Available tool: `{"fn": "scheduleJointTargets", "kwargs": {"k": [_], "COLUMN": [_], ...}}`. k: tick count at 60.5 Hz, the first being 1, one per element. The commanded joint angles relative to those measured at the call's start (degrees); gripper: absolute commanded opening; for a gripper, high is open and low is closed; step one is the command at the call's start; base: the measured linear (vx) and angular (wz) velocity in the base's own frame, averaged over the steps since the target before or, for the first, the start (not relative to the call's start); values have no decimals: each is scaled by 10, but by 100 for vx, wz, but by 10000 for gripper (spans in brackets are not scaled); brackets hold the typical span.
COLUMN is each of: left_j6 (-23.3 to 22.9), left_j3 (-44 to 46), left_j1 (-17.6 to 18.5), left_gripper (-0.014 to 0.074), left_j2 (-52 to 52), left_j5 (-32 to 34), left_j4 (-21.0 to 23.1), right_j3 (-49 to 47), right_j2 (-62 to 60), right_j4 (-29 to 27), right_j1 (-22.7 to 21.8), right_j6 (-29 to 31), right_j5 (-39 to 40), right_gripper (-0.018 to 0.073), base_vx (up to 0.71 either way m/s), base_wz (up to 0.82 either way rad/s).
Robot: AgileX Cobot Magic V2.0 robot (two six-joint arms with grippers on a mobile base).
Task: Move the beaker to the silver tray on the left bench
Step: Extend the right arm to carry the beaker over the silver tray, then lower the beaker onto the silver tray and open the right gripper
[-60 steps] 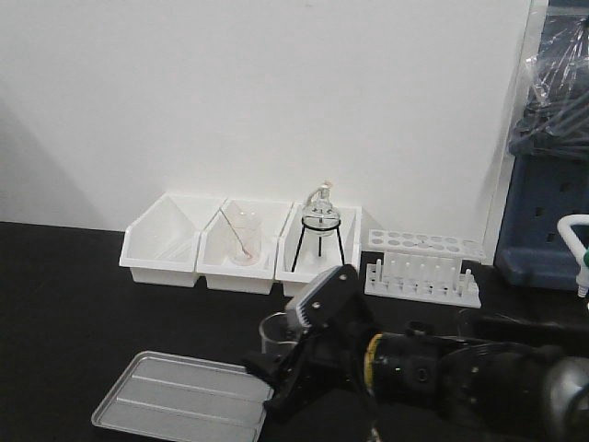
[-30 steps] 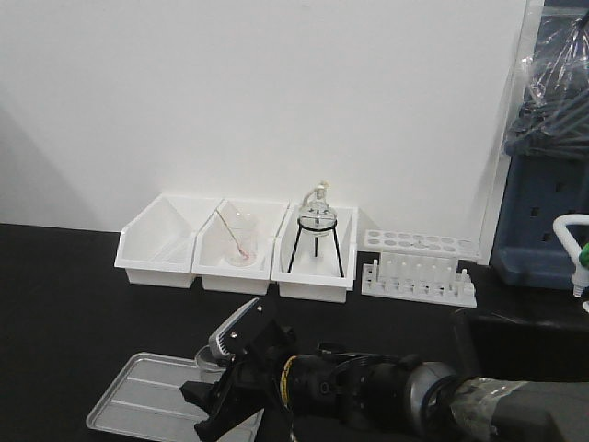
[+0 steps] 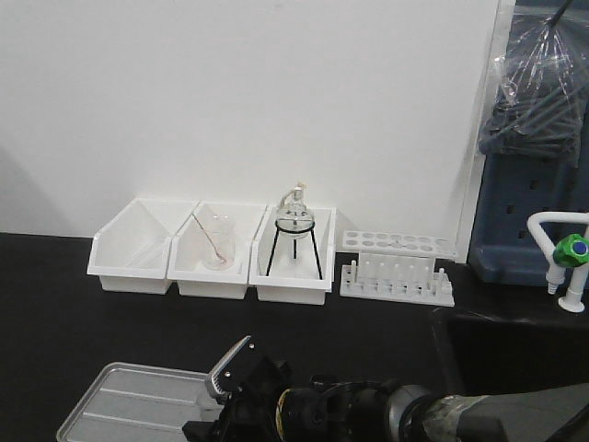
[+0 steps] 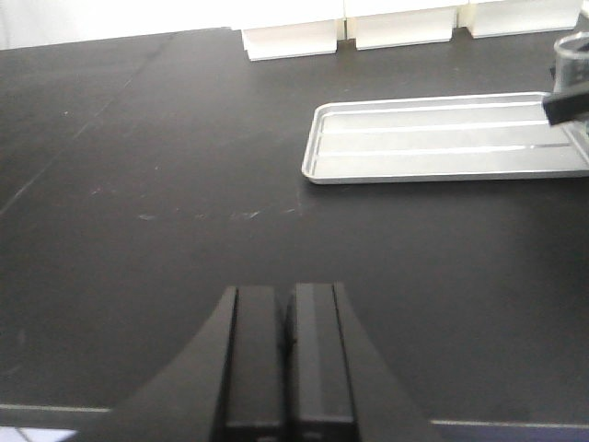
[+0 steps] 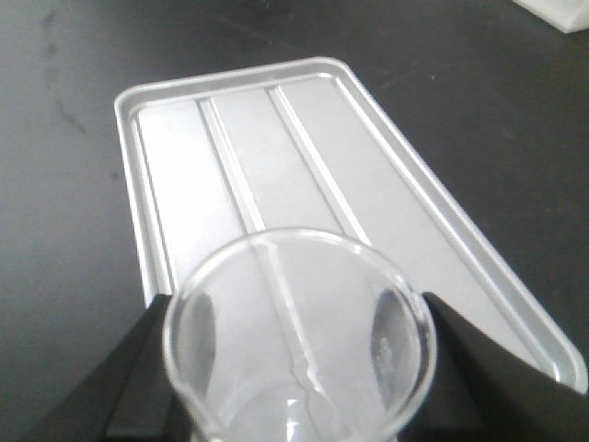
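Your right claw (image 5: 296, 368) is clamped on the beaker (image 5: 276, 276), a dark finger pressed against each side of the glass; the beaker stands upright, mouth open towards the wrist camera, over the near end of the silver tray (image 5: 304, 175); you cannot tell whether its base touches the metal. The tray lies flat on the black surface (image 4: 138, 184), ridges running lengthwise, with nothing else on it. Your left claw (image 4: 287, 331) is pinched narrow, jaws together with nothing between them, hanging low over bare surface well apart from the tray. Against the back wall sit three white bins (image 3: 133, 253); the round flask on its tripod (image 3: 294, 230) stands in the rightmost one.
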State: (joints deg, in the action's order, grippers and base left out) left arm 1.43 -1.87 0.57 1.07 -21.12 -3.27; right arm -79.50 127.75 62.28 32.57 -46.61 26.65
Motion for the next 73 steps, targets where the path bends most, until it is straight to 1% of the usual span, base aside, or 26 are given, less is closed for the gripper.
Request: {"fn": "scheduleJointTargets", "kwargs": {"k": [1,9,14,18,25,42,57,64,73], "left_j6": [-1,-1,-1,-1,-1,-1,-1,-1,-1], "left_j3": [-11,-11,-11,-11,-11,-11,-11,-11,-11], "left_j1": [3,3,3,3,3,3,3,3,3], "left_gripper": [1,1,1,1,1,1,1,1,1], "left_j2": [4,4,4,4,4,4,4,4,4], "left_j5": [46,46,46,46,46,46,46,46,46], "left_j4": [2,2,2,2,2,2,2,2,2], "right_j3": [-19,-19,-19,-19,-19,-19,-19,-19,-19], "right_j2": [-27,-17,-13,-11,-9,-2,0,1,7], "right_j4": [-17,-20,-32,-45,-51,-59,-69,-73,-82], "right_j1": [-1,-1,-1,-1,-1,-1,-1,-1,-1], "right_j6": [12,18,18,31,50,53,63,93,101], "right_j5": [42,51,57,59,61,81,82,78,74], "right_gripper": [-11,-11,-9,-8,-8,-8,-8,-7,-3], "base_vx": [2,2,1,1,0,0,-2,-2,-2], "base_wz": [-8,-7,-5,-4,-1,0,7,10,6]}}
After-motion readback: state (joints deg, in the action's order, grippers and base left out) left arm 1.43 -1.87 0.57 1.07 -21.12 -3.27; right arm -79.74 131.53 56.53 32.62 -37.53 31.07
